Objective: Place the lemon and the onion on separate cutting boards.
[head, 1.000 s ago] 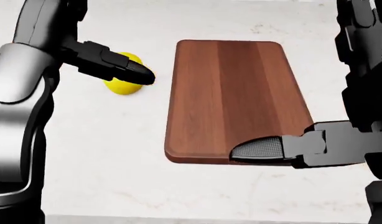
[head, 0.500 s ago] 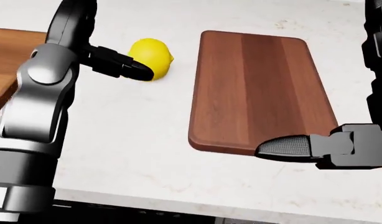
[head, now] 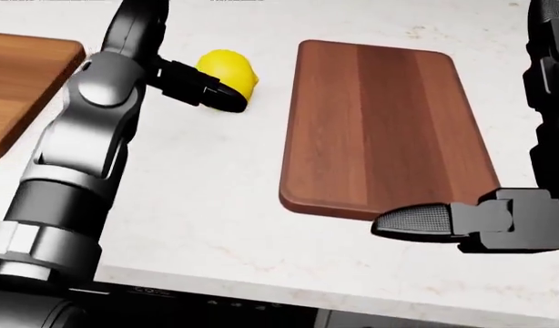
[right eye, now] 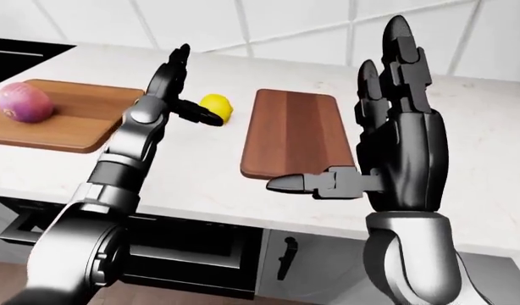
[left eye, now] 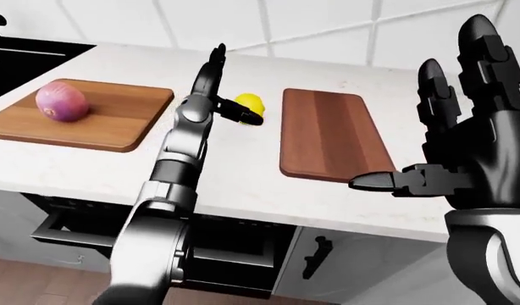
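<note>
A yellow lemon (head: pixel 232 70) lies on the white counter between two boards. A purple onion (left eye: pixel 61 102) rests on the light wooden board (left eye: pixel 124 124) at the left. The dark wooden board (head: pixel 384 123) at the right has nothing on it. My left hand (left eye: pixel 230 92) is open, with its fingers pointing up and its thumb (head: pixel 202 91) lying across the lemon's lower-left side. My right hand (left eye: pixel 421 121) is open and raised at the right, and its thumb (head: pixel 416 222) hovers over the dark board's lower right corner.
A black stove (left eye: pixel 27 57) fills the counter's top left in the left-eye view. The counter edge (head: pixel 261 290) runs along the bottom of the head view, with an oven handle (left eye: pixel 65 238) and cabinet fronts below. A tiled wall backs the counter.
The whole picture has shifted, so the camera moved; the light board's corner came into the head view at the left. My left thumb stays by the lemon. The right hand holds its pose.
</note>
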Motion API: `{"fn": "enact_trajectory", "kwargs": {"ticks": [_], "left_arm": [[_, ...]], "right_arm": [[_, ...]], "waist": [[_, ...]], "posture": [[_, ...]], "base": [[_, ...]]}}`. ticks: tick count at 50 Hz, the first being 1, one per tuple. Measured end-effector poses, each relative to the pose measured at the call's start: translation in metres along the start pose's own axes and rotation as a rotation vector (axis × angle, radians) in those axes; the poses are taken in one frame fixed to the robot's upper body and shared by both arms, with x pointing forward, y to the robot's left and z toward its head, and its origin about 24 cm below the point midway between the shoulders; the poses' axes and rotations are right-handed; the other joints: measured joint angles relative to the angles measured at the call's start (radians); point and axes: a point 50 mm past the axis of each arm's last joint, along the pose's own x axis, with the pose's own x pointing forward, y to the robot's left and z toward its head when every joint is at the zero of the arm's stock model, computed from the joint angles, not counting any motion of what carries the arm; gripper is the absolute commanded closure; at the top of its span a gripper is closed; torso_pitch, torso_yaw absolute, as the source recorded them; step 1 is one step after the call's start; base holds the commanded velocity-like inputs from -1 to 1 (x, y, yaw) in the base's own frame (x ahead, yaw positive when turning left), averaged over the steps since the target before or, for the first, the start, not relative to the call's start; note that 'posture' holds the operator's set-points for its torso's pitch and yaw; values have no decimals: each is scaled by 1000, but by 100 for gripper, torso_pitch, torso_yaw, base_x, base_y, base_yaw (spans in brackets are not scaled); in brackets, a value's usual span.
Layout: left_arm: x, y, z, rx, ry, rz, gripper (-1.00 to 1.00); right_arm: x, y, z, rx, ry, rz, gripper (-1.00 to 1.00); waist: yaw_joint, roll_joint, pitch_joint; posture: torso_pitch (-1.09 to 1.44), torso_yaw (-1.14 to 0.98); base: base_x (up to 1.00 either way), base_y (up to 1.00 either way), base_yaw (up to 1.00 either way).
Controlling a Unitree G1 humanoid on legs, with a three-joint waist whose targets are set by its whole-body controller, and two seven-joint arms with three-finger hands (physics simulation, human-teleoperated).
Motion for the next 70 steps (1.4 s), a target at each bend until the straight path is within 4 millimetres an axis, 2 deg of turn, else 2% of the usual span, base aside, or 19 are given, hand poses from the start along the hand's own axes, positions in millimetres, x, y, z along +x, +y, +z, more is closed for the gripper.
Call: {"fn": "enact_trajectory", "kwargs": {"ticks": [10,20,34,36,47,53,55,58,59,60,66,70], "left_arm": [[5,-13,-16,25,41,-20,-100],[7,-24,-12,43,31,-44,-100],[8,-28,-17,69,66,-46,-98],[8,-29,-17,70,68,-48,-82],[8,-34,-20,83,73,-61,-33],[6,-32,-26,98,72,-45,-25],[5,-32,-32,102,79,-44,1],[4,-32,-36,101,95,-39,64],[4,-31,-35,101,93,-38,91],[4,-30,-33,101,90,-37,100],[6,-30,-26,99,83,-47,100],[9,-25,-13,93,57,-39,100]], "right_arm": [[1,1,-1,0,0,2,-100],[0,0,0,-2,-1,0,-100],[-2,-2,-2,8,-2,-3,-100],[-2,-2,-2,9,-2,-4,-100],[-1,-3,2,-2,-13,5,-100],[-3,-4,4,-2,-17,8,-100],[-3,-3,5,-1,-17,10,-100],[-3,-3,6,4,-24,11,-100],[-3,-2,6,6,-25,12,-100],[-3,-2,6,7,-24,13,-100],[-3,-1,6,9,-21,15,-100],[-3,-3,6,6,-19,10,-100]], "waist": [[-1,0,-3],[-1,-1,-6],[-2,-5,-7],[-2,-5,-7],[-2,-4,-8],[-1,-6,-11],[-1,-7,-11],[-1,-9,-9],[-1,-10,-9],[-1,-11,-8],[-1,-13,-5],[0,-13,-1]], "posture": [[0,0],[0,0],[0,0],[0,0],[0,0],[0,0],[0,0],[0,0],[0,0],[0,0],[0,0],[0,0]], "base": [[0,0,0],[0,0,0],[0,0,0],[0,0,0],[0,0,0],[0,0,0],[0,0,0],[0,0,0],[0,0,0],[0,0,0],[0,0,0],[0,0,0]]}}
